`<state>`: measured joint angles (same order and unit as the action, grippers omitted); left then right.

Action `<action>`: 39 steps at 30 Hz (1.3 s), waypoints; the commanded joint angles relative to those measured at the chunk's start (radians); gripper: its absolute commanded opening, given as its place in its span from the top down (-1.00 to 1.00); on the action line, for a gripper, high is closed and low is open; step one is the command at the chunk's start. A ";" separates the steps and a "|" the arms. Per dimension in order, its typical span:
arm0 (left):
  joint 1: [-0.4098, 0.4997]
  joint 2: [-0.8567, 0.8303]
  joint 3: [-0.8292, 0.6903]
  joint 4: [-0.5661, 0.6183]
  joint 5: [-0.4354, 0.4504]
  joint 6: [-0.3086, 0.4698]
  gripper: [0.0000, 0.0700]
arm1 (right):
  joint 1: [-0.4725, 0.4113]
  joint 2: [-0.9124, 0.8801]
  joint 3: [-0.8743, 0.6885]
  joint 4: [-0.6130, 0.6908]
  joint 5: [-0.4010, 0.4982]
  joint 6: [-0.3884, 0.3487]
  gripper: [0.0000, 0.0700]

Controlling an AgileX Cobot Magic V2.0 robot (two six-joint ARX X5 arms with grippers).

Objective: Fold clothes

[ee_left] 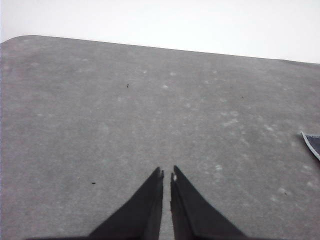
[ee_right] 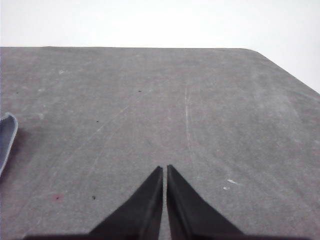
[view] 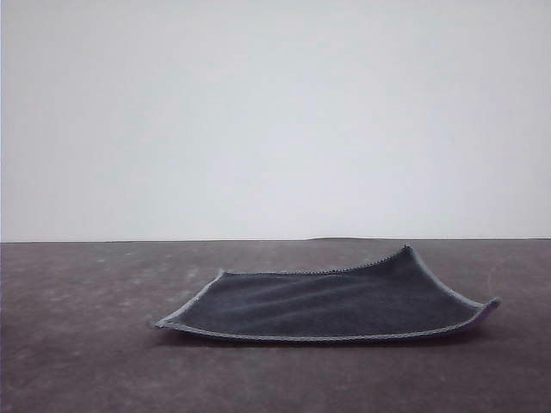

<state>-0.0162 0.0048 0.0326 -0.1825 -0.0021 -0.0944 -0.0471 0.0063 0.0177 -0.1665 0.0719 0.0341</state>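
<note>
Cloth [view: 336, 301] spread unfolded, dark face up, lower centre-right of front frame on table [view: 77, 344], far-right corner curled, purple underside peeking lower right; left gripper [ee_left: 166, 175] and right gripper [ee_right: 165, 170] both pinched together, empty, apparently staged either side before first fold.

The cloth [view: 331, 303] lies unfolded on the table [view: 86, 344], dark grey face up, its right corners curled upward, purple showing underneath.
</note>
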 commanded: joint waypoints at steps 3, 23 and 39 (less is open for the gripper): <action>-0.001 -0.002 -0.019 -0.001 -0.002 0.003 0.95 | -0.001 -0.003 -0.006 0.010 0.001 0.011 0.98; -0.001 0.012 0.054 -0.005 -0.014 -0.065 0.96 | -0.001 0.001 0.097 -0.030 -0.103 0.114 0.98; -0.004 0.611 0.607 -0.005 0.055 -0.135 0.95 | 0.000 0.557 0.571 -0.132 -0.211 0.154 0.98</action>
<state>-0.0181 0.5741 0.6136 -0.1930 0.0434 -0.2364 -0.0467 0.5195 0.5659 -0.2969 -0.1277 0.1905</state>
